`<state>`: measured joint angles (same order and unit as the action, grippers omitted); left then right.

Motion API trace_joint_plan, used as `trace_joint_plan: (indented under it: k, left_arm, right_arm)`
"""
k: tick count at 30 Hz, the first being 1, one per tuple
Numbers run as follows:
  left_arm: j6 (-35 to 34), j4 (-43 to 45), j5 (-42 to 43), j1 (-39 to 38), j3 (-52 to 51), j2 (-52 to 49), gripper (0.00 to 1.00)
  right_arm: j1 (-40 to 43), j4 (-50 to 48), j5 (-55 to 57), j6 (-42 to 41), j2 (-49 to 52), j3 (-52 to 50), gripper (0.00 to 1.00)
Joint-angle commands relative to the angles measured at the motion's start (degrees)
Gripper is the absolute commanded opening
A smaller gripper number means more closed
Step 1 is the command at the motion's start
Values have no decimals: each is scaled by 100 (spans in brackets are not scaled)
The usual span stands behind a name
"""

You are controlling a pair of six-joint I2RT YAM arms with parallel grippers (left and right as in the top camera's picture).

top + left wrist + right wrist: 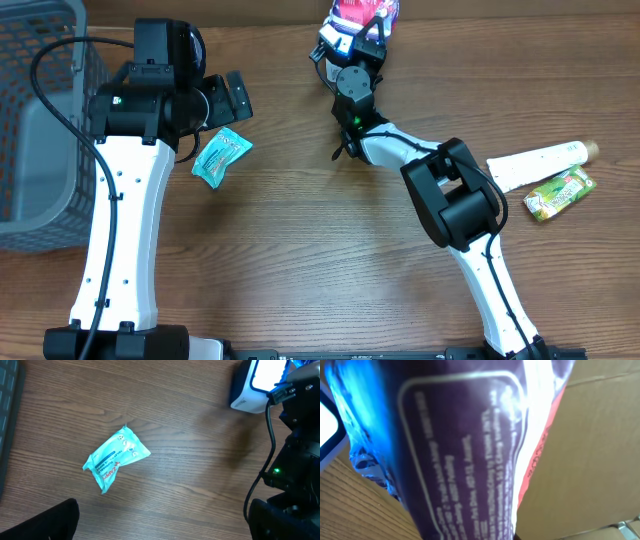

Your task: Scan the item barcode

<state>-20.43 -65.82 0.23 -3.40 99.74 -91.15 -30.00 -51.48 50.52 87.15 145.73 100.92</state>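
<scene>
Purple packet (470, 455) pinched by right claw (362, 33) at scanner (250, 390); left claw (228, 98) spread. Barcode may go unread through foil glare.

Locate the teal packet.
Overhead view: the teal packet lies flat on the table, left of centre, just right of the left arm, with the basket further left.

Right wrist view: purple packet (465, 450) overfills frame, cut off top and bottom; print blurred, unreadable. Scanner (248, 395): top cut off. Basket (35, 60): cropped at left edge.
</scene>
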Motion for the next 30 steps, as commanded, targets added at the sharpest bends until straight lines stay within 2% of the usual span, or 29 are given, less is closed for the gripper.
trace_joint_plan:
  k: [1,18,30]
  left_arm:
    - [114,2,22,0,59,-35,100]
    - [114,2,22,0,59,-35,99]
    - [114,2,22,0,59,-35,99]
  right_arm:
    - [57,-92,-289,-160,201,192,4]
    - [39,-376,-299,-140,376,289,4]
    - [26,-726,-140,367,374,306,4]
